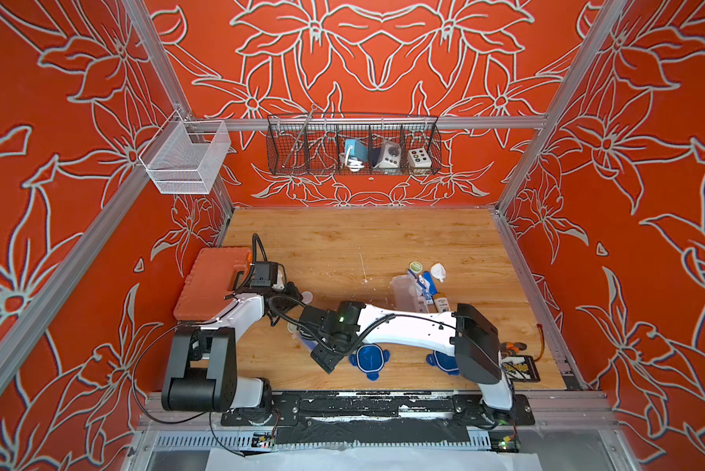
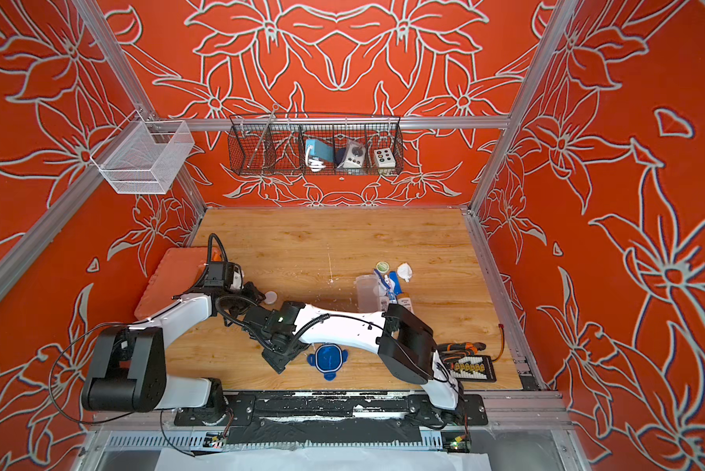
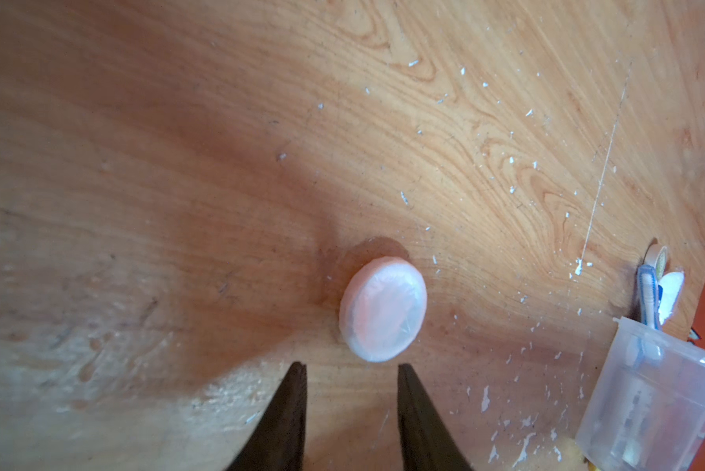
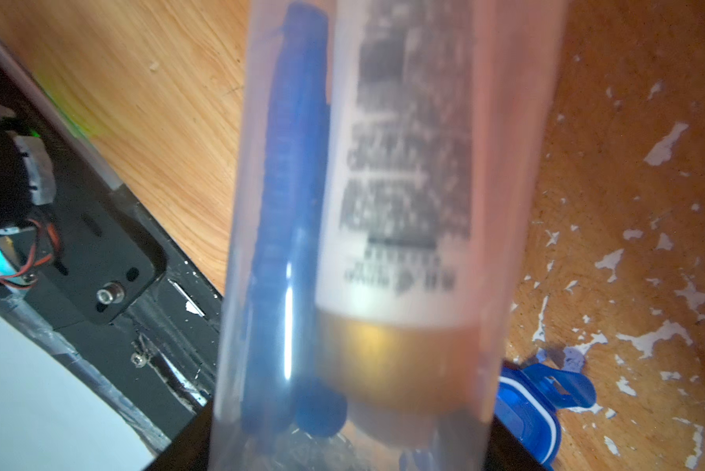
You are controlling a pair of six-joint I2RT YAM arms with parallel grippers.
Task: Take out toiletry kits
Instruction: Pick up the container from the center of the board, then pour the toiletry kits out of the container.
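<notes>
Toothbrush (image 4: 289, 204) and bottle (image 4: 404, 163) sit inside the tub (image 4: 518, 204) my right fingers (image 4: 179, 452) clamp, I judge for tipping out; left fingers (image 3: 289, 416) gape empty near the white disc (image 3: 383, 306).

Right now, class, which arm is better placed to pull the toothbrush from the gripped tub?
Left. The left gripper is open and empty; the right gripper is clamped on the clear tub holding the blue toothbrush.

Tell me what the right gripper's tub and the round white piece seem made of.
Tub: probably translucent frosted plastic; the blue toothbrush and labelled bottle show through its wall. Round white piece: white puck under crinkly clear film, perhaps soap.
</notes>
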